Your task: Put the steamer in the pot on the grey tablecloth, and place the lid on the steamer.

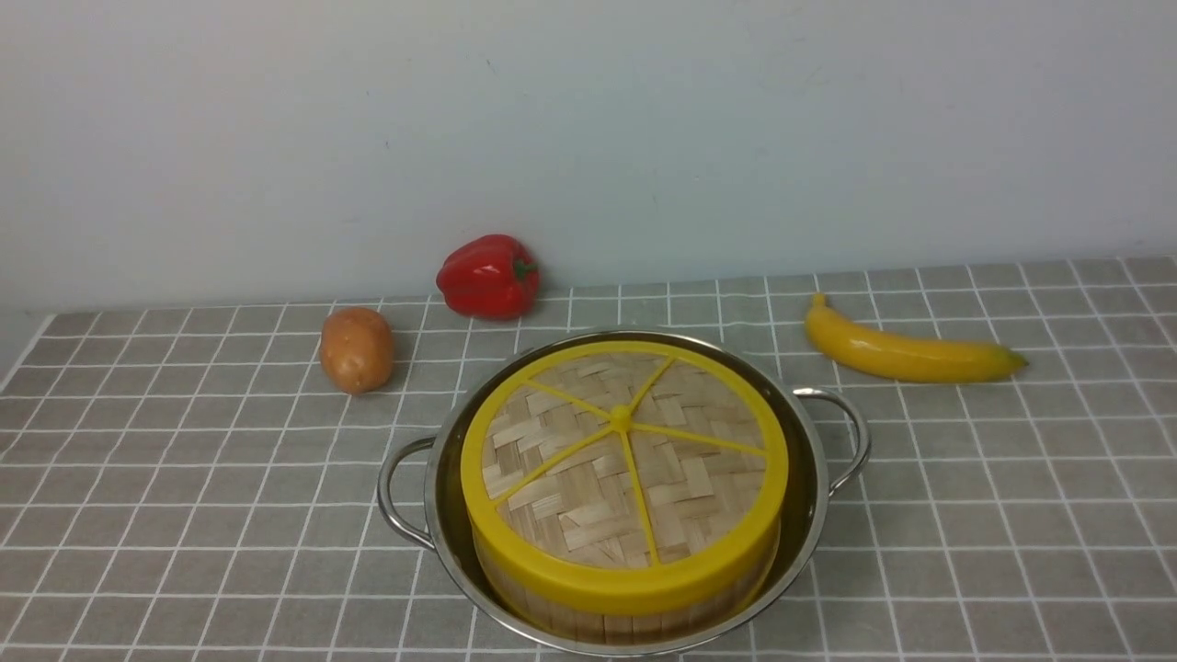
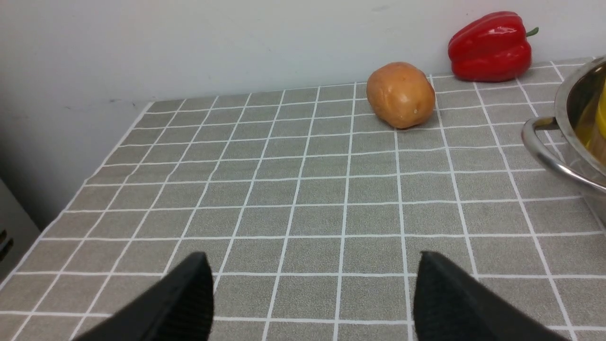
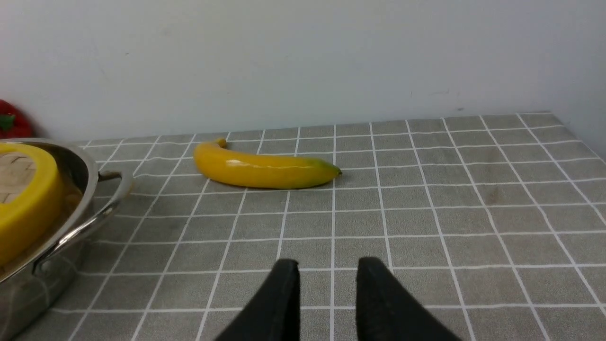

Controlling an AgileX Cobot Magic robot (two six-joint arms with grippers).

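The shiny steel pot stands on the grey tablecloth at the front centre. The steamer sits inside it; only its wooden-strip wall shows below the lid. The woven lid with its yellow rim lies flat on top of the steamer. Neither gripper shows in the front view. My left gripper is open wide and empty above bare cloth, with the pot off to one side. My right gripper is empty, its jaws a narrow gap apart, over bare cloth beside the pot and lid.
A red bell pepper and a potato lie behind the pot to the left. A banana lies behind it to the right. The wall runs close along the cloth's far edge. The cloth's left edge shows in the left wrist view.
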